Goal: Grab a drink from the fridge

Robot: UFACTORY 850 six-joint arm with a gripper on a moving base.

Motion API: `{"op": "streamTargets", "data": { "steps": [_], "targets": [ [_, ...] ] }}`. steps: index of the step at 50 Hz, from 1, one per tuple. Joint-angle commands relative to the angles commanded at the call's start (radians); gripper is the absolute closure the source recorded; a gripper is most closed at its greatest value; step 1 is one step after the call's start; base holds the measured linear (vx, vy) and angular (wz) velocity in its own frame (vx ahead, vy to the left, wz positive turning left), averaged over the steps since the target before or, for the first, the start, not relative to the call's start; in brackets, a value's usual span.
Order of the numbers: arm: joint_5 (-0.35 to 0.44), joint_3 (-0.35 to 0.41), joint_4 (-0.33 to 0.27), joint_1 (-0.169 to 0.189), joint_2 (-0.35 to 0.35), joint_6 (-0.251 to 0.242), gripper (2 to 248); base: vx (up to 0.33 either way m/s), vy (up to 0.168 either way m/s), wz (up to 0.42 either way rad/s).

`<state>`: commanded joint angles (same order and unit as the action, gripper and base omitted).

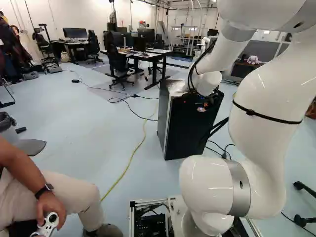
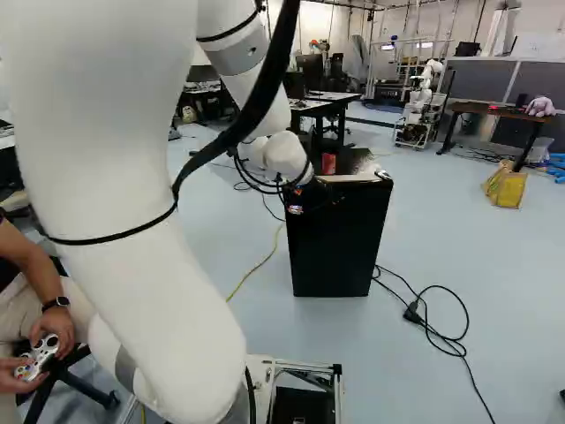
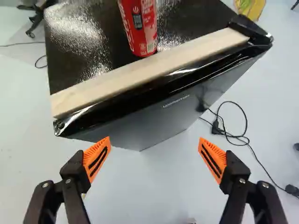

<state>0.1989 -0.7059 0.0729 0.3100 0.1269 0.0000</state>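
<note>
One red can [image 2: 328,164], upright on the black fridge [image 2: 340,243], just above centre in the right base view. One claw [image 2: 297,200], mine, spread wide, at that view's centre.

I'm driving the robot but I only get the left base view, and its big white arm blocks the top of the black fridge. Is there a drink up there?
Observer: Yes! The wrist view shows a red can standing on top of the fridge, just behind the pale strip along one edge.

Operator: Cool! Is my robot hand squeezing it yet?

Observer: No. The wrist view shows the gripper open, its orange pads wide apart with nothing gripped, and the can is out ahead of them.
</note>
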Motion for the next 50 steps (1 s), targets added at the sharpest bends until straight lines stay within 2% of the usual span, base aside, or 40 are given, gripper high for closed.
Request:
{"op": "streamTargets", "data": {
  "steps": [14,37,50],
  "targets": [
    [0.147,0.048,0.000,-0.006,-0.044,0.000,3,0.000,0.000,0.000],
    [0.382,0.052,0.000,-0.007,-0.048,0.000,3,0.000,0.000,0.000],
    [0.484,0.052,-0.012,-0.007,-0.048,0.000,3,0.000,0.000,0.000]
  ]
}}
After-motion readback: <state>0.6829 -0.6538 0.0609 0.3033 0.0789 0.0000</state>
